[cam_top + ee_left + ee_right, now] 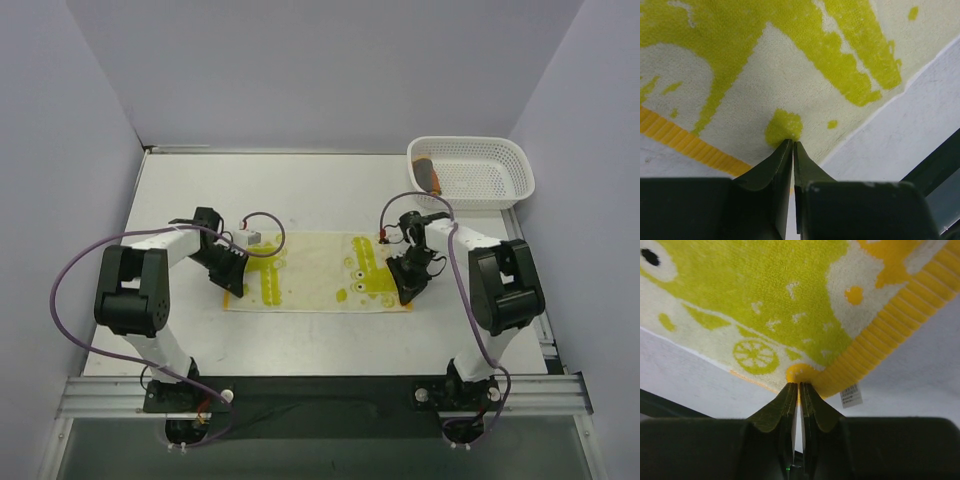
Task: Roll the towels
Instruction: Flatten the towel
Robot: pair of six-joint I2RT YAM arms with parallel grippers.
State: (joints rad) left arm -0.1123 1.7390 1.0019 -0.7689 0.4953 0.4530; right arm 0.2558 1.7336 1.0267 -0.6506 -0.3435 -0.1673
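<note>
Lilac walls close in a white desk (300, 190), and both arms reach in toward its middle. Down at the cloth, the left hand (234, 278) (793, 142) has its two dark fingers pressed almost together, their tips nipping a small pucker of the yellow towel (315, 268) (790, 75) at its near left corner, where the orange ribbed band meets the long edge. The right hand (408, 281) (799, 385) does the same at the near right corner: its fingers are squeezed tight on a little bump of cloth beside the ribbed band, with a small white label (851, 396) lying on the desk just next to them.

Between the two hands the yellow towel (765, 290) lies spread flat in the middle of the desk, its long side running left to right and its lime-green prints facing up.

Well apart from all this, in the far right corner of the desk, stands a white mesh basket (520, 185). The orange towel (429, 176) sits inside it, against the left wall.
</note>
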